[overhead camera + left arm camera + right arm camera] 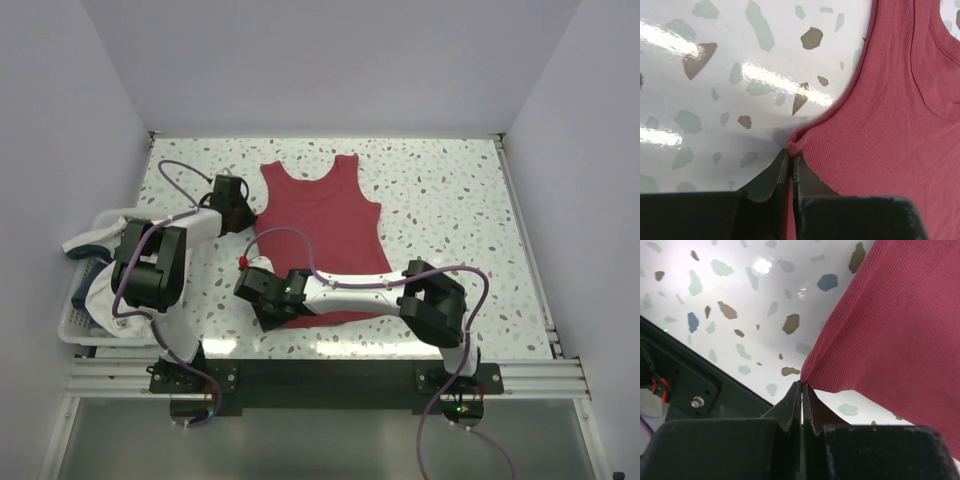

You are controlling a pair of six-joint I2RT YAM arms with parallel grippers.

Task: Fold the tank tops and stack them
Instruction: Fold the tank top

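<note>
The dark red tank top [322, 235] lies flat in the middle of the table, neck towards the far side. My left gripper [246, 214] is at its left armhole edge; in the left wrist view the jaws [792, 154] are shut on a small fold of the red tank top [880, 115] there. My right gripper [270, 310] is at the near left hem corner, and its jaws [802, 385] are shut on that corner of the red tank top [890, 325]. The white tank top [100, 238] with navy trim lies bunched in a basket at the left.
The white basket [74, 326] stands at the table's left edge, beside the left arm. The black frame rail [320, 375] runs along the near edge, close under the right gripper. Speckled tabletop [450, 200] lies right of the red top.
</note>
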